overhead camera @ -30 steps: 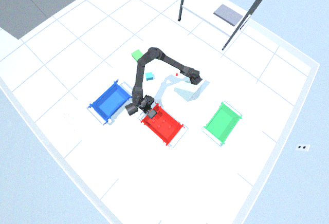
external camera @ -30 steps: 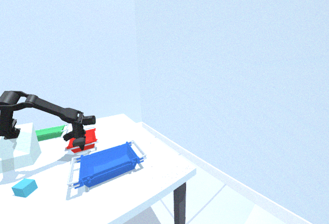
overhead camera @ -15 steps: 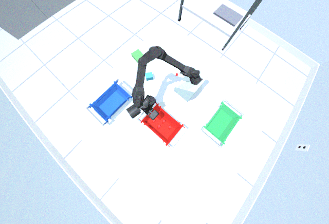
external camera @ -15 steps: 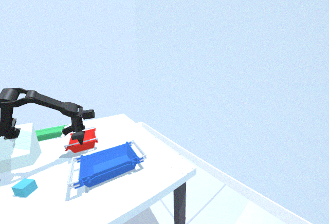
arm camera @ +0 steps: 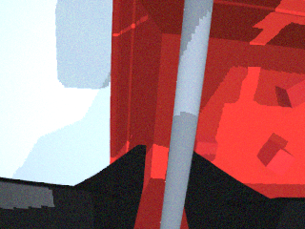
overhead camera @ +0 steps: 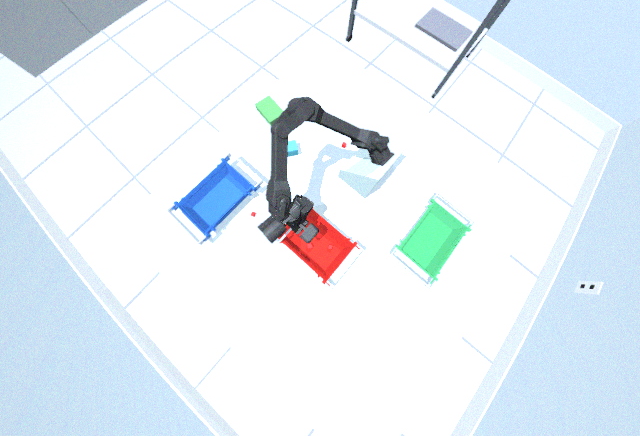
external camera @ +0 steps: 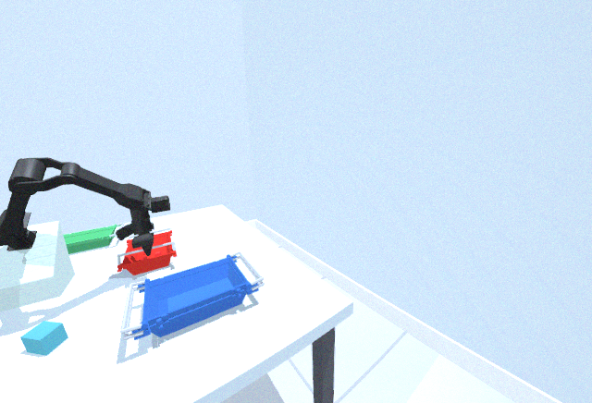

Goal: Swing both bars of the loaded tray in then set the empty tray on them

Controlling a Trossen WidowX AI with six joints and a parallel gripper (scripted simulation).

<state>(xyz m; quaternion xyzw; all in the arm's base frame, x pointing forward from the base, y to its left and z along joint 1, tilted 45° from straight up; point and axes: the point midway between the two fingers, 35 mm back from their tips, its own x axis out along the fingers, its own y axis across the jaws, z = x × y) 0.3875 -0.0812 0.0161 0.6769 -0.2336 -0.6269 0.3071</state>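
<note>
The red tray point(overhead camera: 338, 261) point(external camera: 152, 265) point(arm camera: 138, 95) stands on the table with several small red blocks inside. My gripper point(overhead camera: 309, 233) point(external camera: 147, 250) point(arm camera: 162, 155) is low over its near-arm end. The fingers are partly open around that end's wire bar point(arm camera: 188, 86), with slight gaps beside it. The bar is above the tray's interior, just inside the end wall. The other wire bar point(overhead camera: 349, 268) is swung out over the opposite end. The blue tray point(overhead camera: 217, 199) point(external camera: 205, 296) and green tray point(overhead camera: 433, 240) point(external camera: 91, 240) are empty, with bars out.
A cyan block point(overhead camera: 293, 148) point(external camera: 44, 337) and a green block point(overhead camera: 268, 109) lie behind the arm. One loose red cube point(overhead camera: 253, 213) lies between the blue and red trays, another red cube point(overhead camera: 343, 145) near the arm's base. A pale angular block point(overhead camera: 364, 180) stands by the base.
</note>
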